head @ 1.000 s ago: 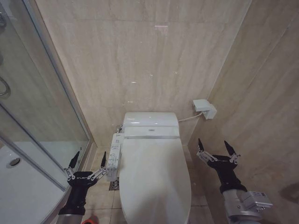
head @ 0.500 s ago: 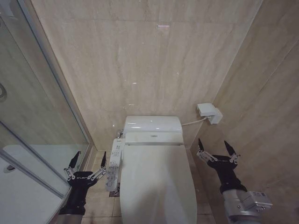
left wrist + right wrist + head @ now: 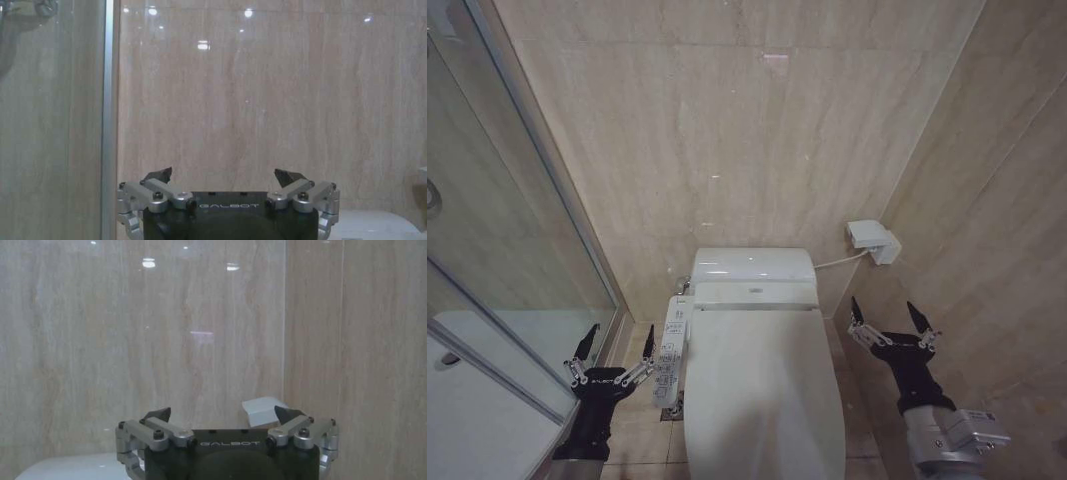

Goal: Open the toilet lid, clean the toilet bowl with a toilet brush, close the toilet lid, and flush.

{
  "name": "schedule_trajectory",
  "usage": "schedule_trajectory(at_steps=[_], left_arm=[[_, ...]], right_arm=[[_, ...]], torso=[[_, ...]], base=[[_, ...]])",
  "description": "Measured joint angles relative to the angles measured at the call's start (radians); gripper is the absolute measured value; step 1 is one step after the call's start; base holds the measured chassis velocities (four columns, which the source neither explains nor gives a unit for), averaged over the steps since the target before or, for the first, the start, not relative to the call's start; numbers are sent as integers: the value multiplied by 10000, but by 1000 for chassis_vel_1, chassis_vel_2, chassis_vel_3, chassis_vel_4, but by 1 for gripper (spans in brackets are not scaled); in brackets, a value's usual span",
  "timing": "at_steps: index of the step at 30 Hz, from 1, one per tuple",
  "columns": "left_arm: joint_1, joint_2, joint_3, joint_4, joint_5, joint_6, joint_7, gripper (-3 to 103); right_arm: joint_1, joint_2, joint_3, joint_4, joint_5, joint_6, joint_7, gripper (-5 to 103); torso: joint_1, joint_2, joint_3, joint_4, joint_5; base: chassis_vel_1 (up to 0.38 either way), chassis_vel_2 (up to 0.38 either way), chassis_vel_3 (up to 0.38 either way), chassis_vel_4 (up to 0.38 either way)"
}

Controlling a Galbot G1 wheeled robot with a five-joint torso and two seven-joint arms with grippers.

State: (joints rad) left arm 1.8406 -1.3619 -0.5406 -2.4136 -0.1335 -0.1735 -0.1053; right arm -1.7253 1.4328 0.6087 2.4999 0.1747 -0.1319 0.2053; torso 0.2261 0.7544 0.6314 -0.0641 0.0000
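The toilet lid (image 3: 762, 390) is a smooth white oval lying shut, so the toilet bowl under it is hidden. The toilet brush is out of view. My left gripper (image 3: 620, 335) hangs open and empty left of the toilet, beside its side button panel (image 3: 670, 350). In the left wrist view the left gripper (image 3: 223, 175) faces the tiled wall. My right gripper (image 3: 883, 308) is open and empty right of the toilet, near the side wall. From the right wrist camera the right gripper (image 3: 223, 412) points at the wall below a white box (image 3: 260, 410).
A glass shower screen (image 3: 507, 250) with a metal frame (image 3: 110, 115) closes off the left side. A white wall box (image 3: 872, 240) with a hose sits right of the toilet's back unit (image 3: 752, 265). Beige tiled walls stand close behind and on the right.
The whole picture shifted a little a second ago as the camera moved, then it settled. Both grippers hold the same open pose beside the toilet.
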Motion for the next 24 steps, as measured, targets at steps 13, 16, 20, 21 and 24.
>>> schedule_trajectory(at_steps=[13,16,20,21,24], left_arm=[[0,0,0,0,0,0,0,100],[0,0,0,0,0,0,0,100],[-93,170,-179,-3,-269,268,26,100],[-193,331,-348,-15,-529,521,57,100],[-474,807,-829,-51,-1281,1270,153,100]], right_arm=[[0,0,0,0,0,0,0,100],[0,0,0,0,0,0,0,100],[0,-1,0,0,0,0,0,100],[0,0,0,0,1,0,0,100],[0,0,0,0,0,0,0,100]], torso=[[0,0,0,0,0],[0,1,0,0,0],[1,1,0,2,-1],[0,1,0,1,-1],[1,1,0,-1,-2]], base=[[0,0,0,0],[0,0,0,0],[0,0,0,0],[0,0,0,0],[0,0,0,0]])
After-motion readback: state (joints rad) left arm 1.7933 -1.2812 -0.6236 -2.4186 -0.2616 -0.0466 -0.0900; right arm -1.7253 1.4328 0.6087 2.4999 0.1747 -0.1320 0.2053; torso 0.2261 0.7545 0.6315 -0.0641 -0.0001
